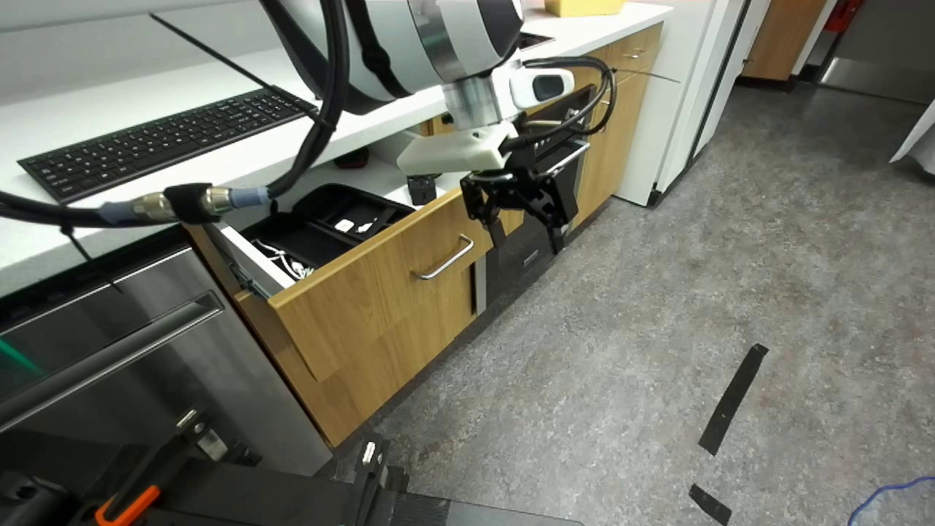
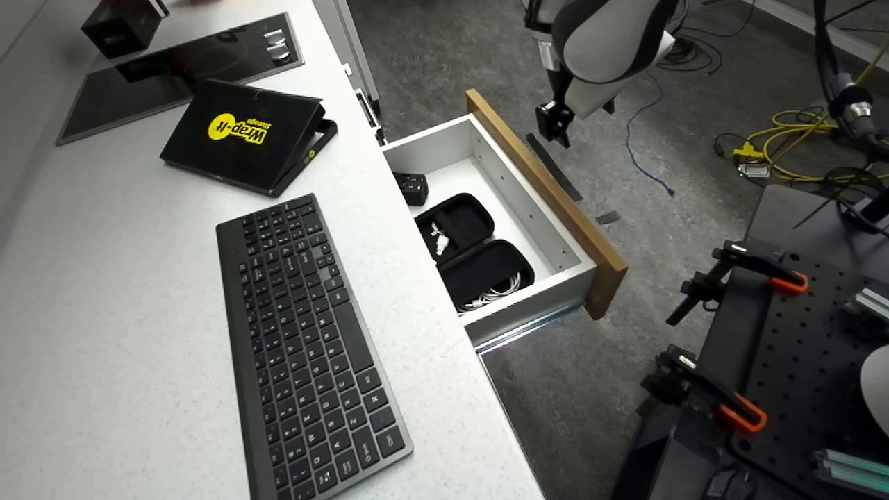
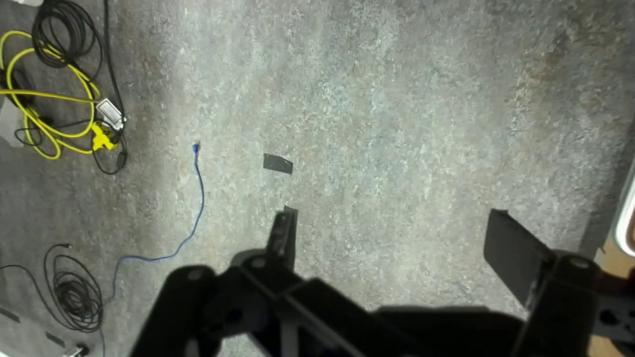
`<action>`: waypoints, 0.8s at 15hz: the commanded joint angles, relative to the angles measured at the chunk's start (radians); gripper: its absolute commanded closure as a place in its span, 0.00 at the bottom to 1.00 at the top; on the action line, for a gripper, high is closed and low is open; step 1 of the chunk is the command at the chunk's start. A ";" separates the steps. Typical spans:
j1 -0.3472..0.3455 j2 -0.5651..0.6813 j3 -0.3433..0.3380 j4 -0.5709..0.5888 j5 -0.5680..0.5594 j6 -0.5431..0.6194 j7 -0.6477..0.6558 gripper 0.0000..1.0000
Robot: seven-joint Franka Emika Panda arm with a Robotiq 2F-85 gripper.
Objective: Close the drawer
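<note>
Oak-fronted kitchen drawer [image 1: 350,310], standing open below the white surface [image 2: 160,264], pincer [image 1: 527,239] outside its front [image 2: 545,184] with fingers [image 3: 516,253] apart: closing likely calls for a steady push, square on mid-front beside the bar handle [image 1: 450,262], straight inward until flush.

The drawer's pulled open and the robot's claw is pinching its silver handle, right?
Almost: the gripper isn't pinching the handle. The wrist view shows its fingers spread apart, with floor showing between them, and an exterior view shows the silver handle free of them. The drawer is indeed pulled open.
</note>
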 commanded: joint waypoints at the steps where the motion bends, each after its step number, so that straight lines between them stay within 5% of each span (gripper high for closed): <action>1: 0.071 0.130 -0.054 0.109 0.002 0.000 0.091 0.00; 6: 0.085 0.180 -0.007 0.169 0.106 -0.010 0.041 0.00; 12: 0.068 0.247 0.131 0.272 0.318 -0.073 -0.140 0.00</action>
